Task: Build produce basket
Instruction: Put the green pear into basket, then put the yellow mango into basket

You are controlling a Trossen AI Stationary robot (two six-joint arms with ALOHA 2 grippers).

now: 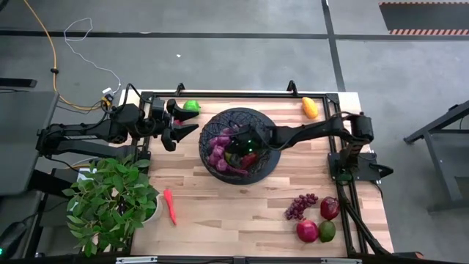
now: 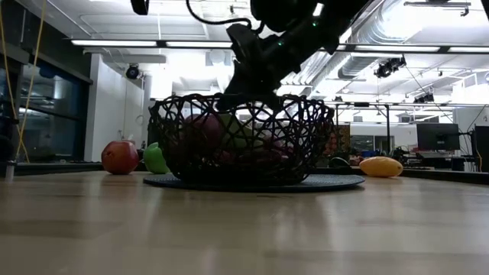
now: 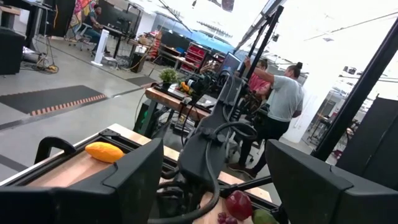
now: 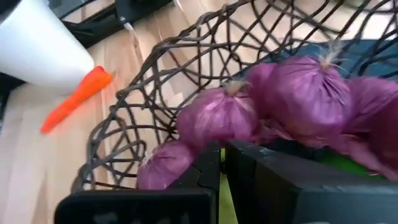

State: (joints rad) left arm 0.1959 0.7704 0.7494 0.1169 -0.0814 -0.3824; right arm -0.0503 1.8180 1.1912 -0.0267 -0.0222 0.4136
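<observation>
While the right gripper (image 1: 245,147) reaches down inside the basket (image 1: 272,163) at mid-worktop, its fingers look nearly closed in the right wrist view, only a thin gap between them; whether they pinch anything I cannot tell. Red onions (image 4: 298,93) crowd the mesh right ahead of them, with something green low beside the fingers.

Left gripper (image 1: 179,126) waits off the basket's left side, fingers spread wide, empty. A green fruit (image 1: 191,105) lies just beyond it at the far edge.

Loose produce on the worktop (image 1: 220,209): mango (image 1: 310,107) at the far right corner; grape bunch (image 1: 300,206), two red fruits (image 1: 330,208) and a green one (image 1: 327,231) near right; carrot (image 1: 170,206) near left, beside the potted plant (image 1: 110,202).

Step, by my reading: a placing in the basket, several pieces already in, more than half still out.

Next likely calls for lifting the right gripper straight up clear of the rim, so the mesh is not snagged, then going for the near-right cluster.
</observation>
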